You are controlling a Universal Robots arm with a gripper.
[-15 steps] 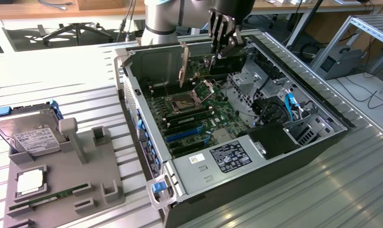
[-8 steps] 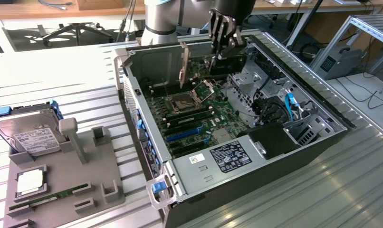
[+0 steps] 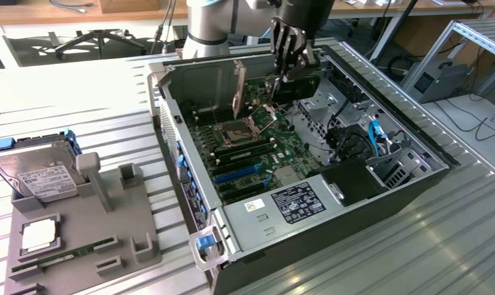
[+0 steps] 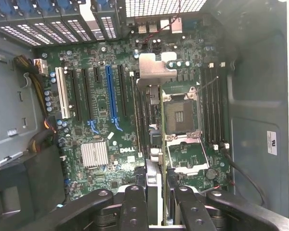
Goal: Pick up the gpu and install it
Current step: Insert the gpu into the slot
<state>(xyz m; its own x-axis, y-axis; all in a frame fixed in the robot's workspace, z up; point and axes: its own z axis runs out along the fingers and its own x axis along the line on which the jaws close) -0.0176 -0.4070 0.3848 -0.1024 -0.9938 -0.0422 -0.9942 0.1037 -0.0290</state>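
Note:
My gripper (image 3: 290,58) hangs over the far end of the open computer case (image 3: 411,184), shut on the gpu (image 3: 295,89). The card hangs upright below the fingers, a dark body with a thin metal bracket (image 3: 238,89) toward the exterior view's left. In the wrist view the gpu (image 4: 154,144) appears edge-on between my two fingers (image 4: 135,207), and its silver bracket (image 4: 156,70) is at the far end. It hovers above the motherboard (image 4: 96,125), between the CPU socket (image 4: 179,113) and the expansion slots. The blue slot (image 4: 111,96) and the white slot (image 4: 65,94) lie off to one side of the card.
A grey holder tray (image 3: 108,246) at the exterior view's left carries a hard drive (image 3: 38,175), a CPU (image 3: 38,235) and a RAM stick (image 3: 63,255). The case's walls, drive cage (image 3: 395,169) and blue cables (image 3: 375,135) ring the motherboard.

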